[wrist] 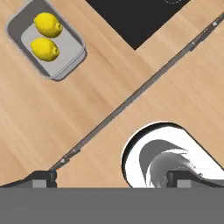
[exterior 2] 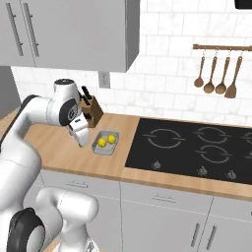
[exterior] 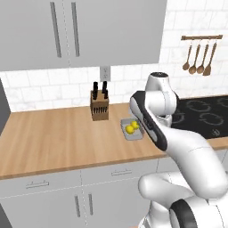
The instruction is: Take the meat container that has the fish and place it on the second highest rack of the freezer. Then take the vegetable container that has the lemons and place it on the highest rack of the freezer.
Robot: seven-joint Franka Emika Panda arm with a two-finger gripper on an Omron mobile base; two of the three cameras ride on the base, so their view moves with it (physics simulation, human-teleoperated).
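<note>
Your gripper [wrist: 111, 179] hangs above the wooden counter [exterior: 53, 133] with its jaws spread wide and nothing between them; the two dark fingertips [wrist: 43, 179] sit far apart at the bottom of the hand view. Up and to the left in that view lies the vegetable container [wrist: 65, 65], well apart from the fingers; two lemons [wrist: 46, 37] rest side by side inside it. From the left base view, the tray sits on the counter near the knife block [exterior: 99, 106]; in the right base view the black cooktop [exterior 2: 192, 147] lies just beside the tray. Wooden utensils [exterior 2: 216, 74] hang on the tiled wall above the cooktop; grey cabinets [exterior: 80, 31] hang above the counter.
</note>
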